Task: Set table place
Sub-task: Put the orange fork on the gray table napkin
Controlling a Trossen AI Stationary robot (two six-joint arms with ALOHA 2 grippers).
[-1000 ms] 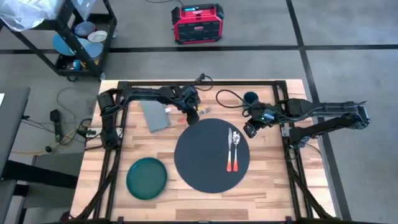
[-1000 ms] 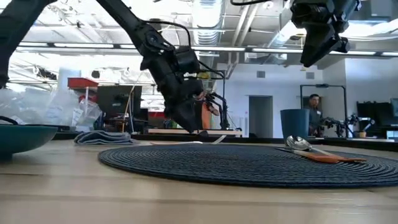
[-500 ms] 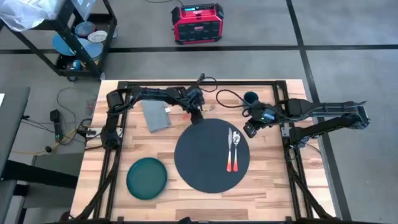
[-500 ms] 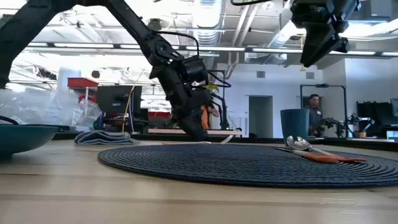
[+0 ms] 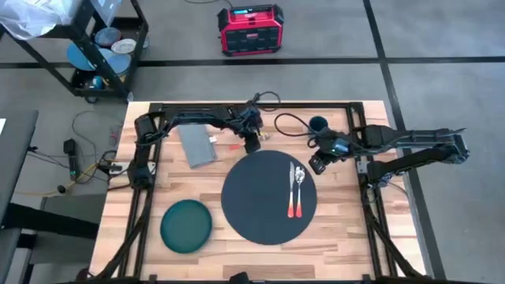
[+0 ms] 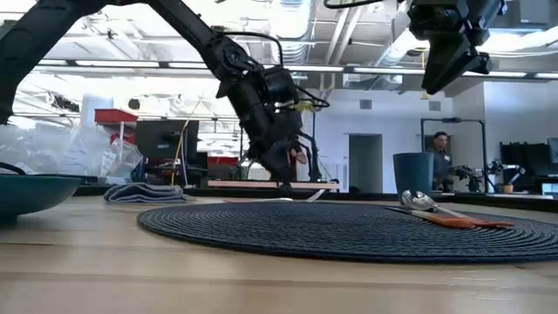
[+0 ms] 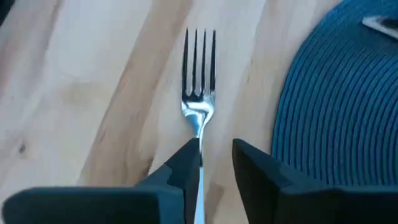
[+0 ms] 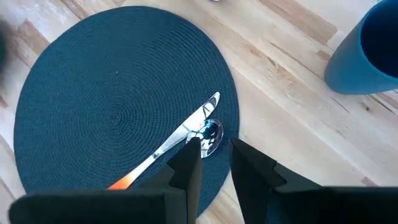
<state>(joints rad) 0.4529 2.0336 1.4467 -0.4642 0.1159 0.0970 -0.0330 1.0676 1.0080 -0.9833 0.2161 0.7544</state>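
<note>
- Your left gripper (image 7: 214, 165) is hanging low over the table (image 5: 355, 229) just off the mat (image 5: 267, 197) at its 11 o'clock edge, jaws parted.
- The fork (image 7: 199, 106) is lying on bare wood beside the mat, tines pointing away from the jaws, its handle running in between them in line with the approach.
- Your right gripper (image 8: 214, 165) is waiting, released, above the mat's 2 o'clock edge, over the spoon (image 8: 208, 134) and knife (image 8: 186, 127); the left is nearer.
</note>
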